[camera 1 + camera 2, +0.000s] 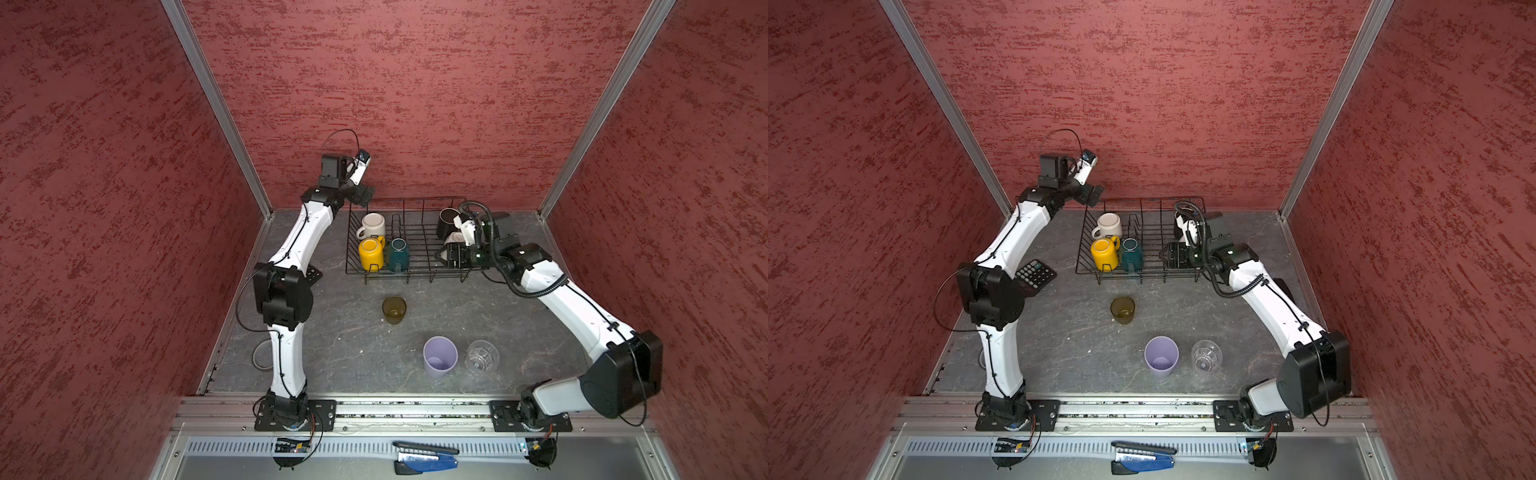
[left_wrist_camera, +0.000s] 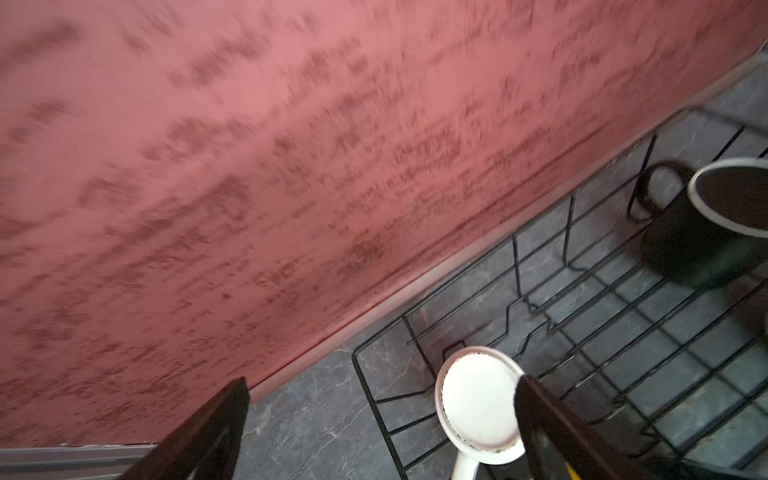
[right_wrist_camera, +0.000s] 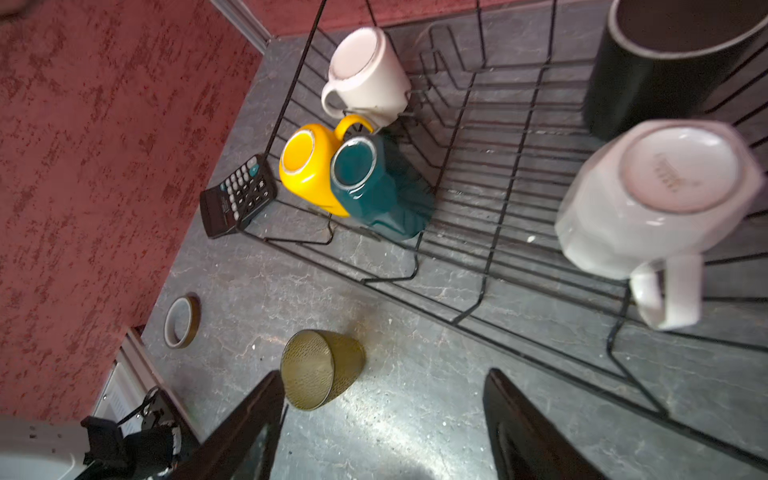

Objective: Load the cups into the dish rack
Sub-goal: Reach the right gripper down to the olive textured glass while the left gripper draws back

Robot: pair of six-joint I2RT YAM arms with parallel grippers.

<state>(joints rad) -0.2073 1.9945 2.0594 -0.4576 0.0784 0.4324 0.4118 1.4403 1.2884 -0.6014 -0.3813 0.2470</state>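
The black wire dish rack (image 1: 415,272) (image 1: 1142,272) holds a white mug (image 1: 372,226) (image 2: 478,407), a yellow mug (image 1: 371,253) (image 3: 309,166) and a teal mug (image 1: 399,253) (image 3: 378,187) bottom-up at its left end. A black mug (image 1: 446,222) (image 2: 706,232) and an upturned faceted white mug (image 1: 453,237) (image 3: 640,199) sit at its right end. On the table stand an olive tumbler (image 1: 394,309) (image 3: 320,368), a lavender tumbler (image 1: 439,356) and a clear glass tumbler (image 1: 482,356). My left gripper (image 1: 365,195) (image 2: 382,415) hangs open above the rack's back left corner. My right gripper (image 1: 442,255) (image 3: 384,399) is open and empty over the rack's right front, beside the faceted mug.
A calculator (image 1: 1036,274) (image 3: 239,195) lies against the rack's left side under the left arm. A tape roll (image 3: 181,322) lies by the left wall. A blue and black tool (image 1: 428,459) rests on the front ledge. Red walls close in three sides.
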